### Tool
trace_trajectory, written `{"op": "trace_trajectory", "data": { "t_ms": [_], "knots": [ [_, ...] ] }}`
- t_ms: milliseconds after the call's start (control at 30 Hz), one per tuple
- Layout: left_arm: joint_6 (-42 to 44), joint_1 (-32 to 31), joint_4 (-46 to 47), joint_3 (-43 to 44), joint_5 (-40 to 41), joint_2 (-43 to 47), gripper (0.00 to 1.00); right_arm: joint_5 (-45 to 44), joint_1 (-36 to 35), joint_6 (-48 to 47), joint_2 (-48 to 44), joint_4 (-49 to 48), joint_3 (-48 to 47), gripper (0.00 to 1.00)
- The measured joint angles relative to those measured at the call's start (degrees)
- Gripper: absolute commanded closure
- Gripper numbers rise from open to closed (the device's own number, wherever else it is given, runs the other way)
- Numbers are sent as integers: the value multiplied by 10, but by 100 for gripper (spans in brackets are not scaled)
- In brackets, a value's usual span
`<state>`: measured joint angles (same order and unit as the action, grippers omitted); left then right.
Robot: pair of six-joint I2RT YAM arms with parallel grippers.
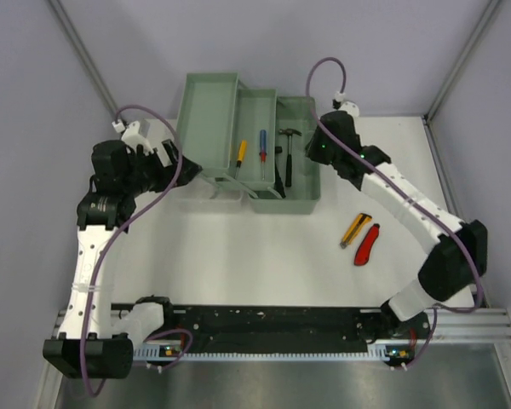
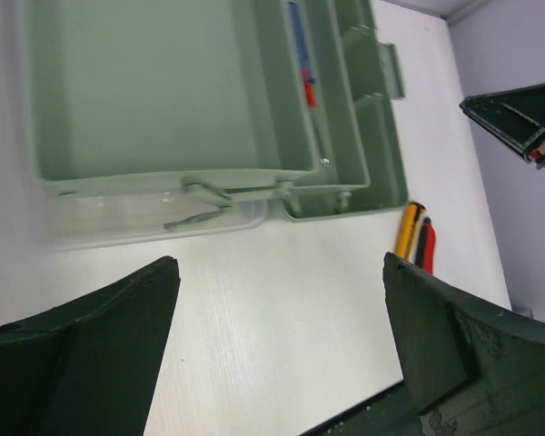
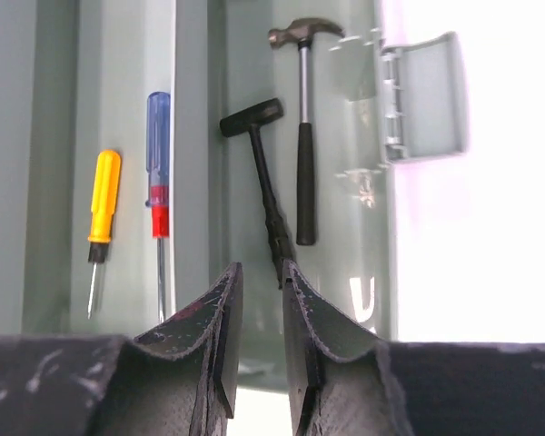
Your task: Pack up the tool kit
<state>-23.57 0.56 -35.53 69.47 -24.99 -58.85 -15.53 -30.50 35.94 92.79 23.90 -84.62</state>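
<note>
The grey-green toolbox (image 1: 311, 203) stands open at the back, its trays folded out. A yellow screwdriver (image 3: 103, 195) and a blue-and-red screwdriver (image 3: 157, 136) lie in one tray. A claw hammer (image 3: 304, 182) and a black hammer (image 3: 252, 118) lie in the base compartment. My right gripper (image 3: 257, 268) hangs over that compartment, jaws narrowly apart and empty, the black hammer's handle end by the right fingertip. My left gripper (image 2: 277, 263) is wide open and empty over the table in front of the box (image 2: 163, 100). The yellow cutter (image 1: 355, 228) and red cutter (image 1: 366, 244) lie on the table at the right.
The translucent lid (image 2: 145, 213) lies folded down at the box's front edge. The front latch (image 3: 422, 95) sticks out on the right side. The arm bases and black rail (image 1: 272, 322) run along the near edge. Grey walls close in the back and sides.
</note>
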Motion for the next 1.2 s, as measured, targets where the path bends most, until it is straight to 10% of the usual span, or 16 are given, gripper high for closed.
{"op": "trace_trajectory", "data": {
  "t_ms": [267,467,1067,1200],
  "knots": [
    [14,-98,66,19,-137,-4,2,-57,30,16,-221,52,196,44],
    [16,-194,125,6,-197,-9,2,-71,94,70,-255,113,322,39],
    [63,-243,141,5,-215,-36,2,-73,174,151,-132,135,419,46],
    [65,-243,141,5,-204,-40,2,-70,181,156,-111,120,419,60]
  ]
}}
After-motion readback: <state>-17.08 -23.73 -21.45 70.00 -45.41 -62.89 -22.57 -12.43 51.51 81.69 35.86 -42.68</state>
